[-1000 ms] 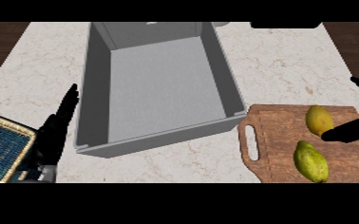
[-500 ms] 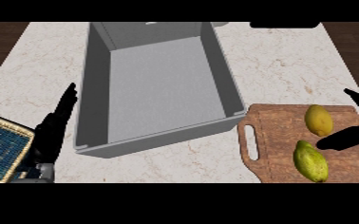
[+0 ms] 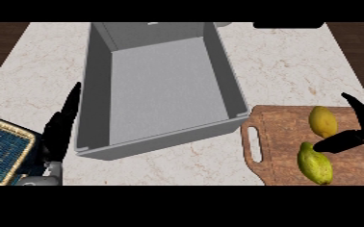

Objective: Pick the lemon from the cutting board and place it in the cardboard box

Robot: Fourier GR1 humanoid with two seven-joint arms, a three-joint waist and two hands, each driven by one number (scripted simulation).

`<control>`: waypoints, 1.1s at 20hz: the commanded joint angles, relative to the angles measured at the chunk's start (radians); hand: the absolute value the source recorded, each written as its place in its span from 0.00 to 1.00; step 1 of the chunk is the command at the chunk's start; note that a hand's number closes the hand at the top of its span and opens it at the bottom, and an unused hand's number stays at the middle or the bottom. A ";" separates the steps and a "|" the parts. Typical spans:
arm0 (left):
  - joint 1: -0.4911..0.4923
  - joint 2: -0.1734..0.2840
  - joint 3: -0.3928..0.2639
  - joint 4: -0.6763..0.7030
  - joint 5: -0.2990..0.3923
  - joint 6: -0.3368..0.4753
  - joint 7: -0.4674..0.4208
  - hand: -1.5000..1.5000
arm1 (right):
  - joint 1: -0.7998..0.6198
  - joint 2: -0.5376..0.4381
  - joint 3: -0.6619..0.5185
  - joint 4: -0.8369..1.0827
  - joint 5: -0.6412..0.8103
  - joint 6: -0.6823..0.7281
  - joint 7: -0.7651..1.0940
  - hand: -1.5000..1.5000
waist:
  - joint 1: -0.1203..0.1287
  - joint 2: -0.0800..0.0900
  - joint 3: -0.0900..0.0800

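On the wooden cutting board (image 3: pixel 274 125) at the lower right lies a yellow lemon (image 3: pixel 323 120). A larger yellow-green fruit (image 3: pixel 315 164) lies just in front of it. The grey open box (image 3: pixel 96 101) stands in the middle of the counter, with nothing inside. My right hand (image 3: pixel 343 141) comes in from the right edge, open. One dark finger reaches between the two fruits, just below the lemon's lower end, and another finger (image 3: pixel 353 102) shows above and right of the lemon. My left hand (image 3: pixel 60 130) rests open beside the box's left wall, fingers up.
A blue-patterned tray with a tan rim (image 3: pixel 13 146) sits at the lower left edge, next to my left hand. The board has a handle slot (image 3: pixel 252 144) on its left side, close to the box's front right corner. Marble counter (image 3: pixel 284 67) lies right of the box.
My right hand has come lower and slightly further in from the right edge, so its fingers now show above and below the lemon. The left hand has shifted slightly toward the box; the box and fruits have not moved.
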 commanded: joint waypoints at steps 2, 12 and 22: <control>0.012 -0.025 0.013 -0.001 -0.031 -0.025 -0.012 0.50 | 0.024 0.033 -0.051 0.018 0.046 0.006 -0.064 0.00 | 0.000 0.000 0.000; -0.004 -0.012 0.093 0.014 -0.001 -0.102 -0.003 0.50 | 0.005 0.108 -0.043 0.107 0.143 -0.046 -0.123 0.00 | 0.000 0.000 0.000; -0.039 -0.025 0.123 0.007 -0.027 -0.119 0.014 0.50 | -0.053 0.126 -0.051 0.217 0.171 -0.002 -0.151 0.00 | 0.000 0.001 0.000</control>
